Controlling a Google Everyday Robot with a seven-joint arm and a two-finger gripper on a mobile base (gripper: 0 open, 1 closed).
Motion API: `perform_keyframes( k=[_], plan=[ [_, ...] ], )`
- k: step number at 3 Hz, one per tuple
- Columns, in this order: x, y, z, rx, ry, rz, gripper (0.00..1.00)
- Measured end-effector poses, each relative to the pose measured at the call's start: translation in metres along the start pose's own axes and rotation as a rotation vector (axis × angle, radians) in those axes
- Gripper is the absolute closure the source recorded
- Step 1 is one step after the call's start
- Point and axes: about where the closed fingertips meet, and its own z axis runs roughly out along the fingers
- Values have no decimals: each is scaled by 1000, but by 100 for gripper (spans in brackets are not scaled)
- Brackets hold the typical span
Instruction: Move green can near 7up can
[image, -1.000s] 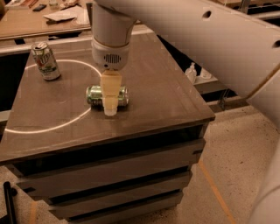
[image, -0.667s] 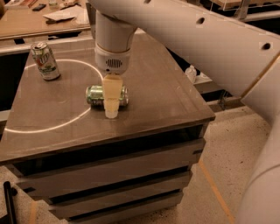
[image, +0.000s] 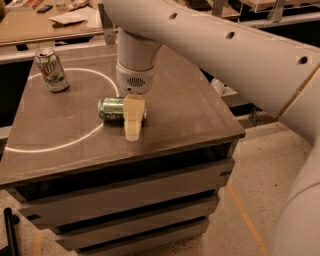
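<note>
Tabletop is bearing the sideways green can; gripper is straddling it, likely for grasping; not clamped.

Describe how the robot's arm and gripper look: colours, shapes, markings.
The arm is a thick, smooth white tube with small dark round holes; its wrist is a white cylinder with a small vent grille. The gripper, at the green can, is pale cream and blocky.

Hand over green can, hiding right end.
</note>
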Motion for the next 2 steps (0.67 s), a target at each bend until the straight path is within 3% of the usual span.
perform_keyframes(
  k=[1, 2],
  plan=[
    [2, -2, 8, -9, 8, 24, 0],
    [0, -5, 19, -26, 33, 43, 26]
  ],
)
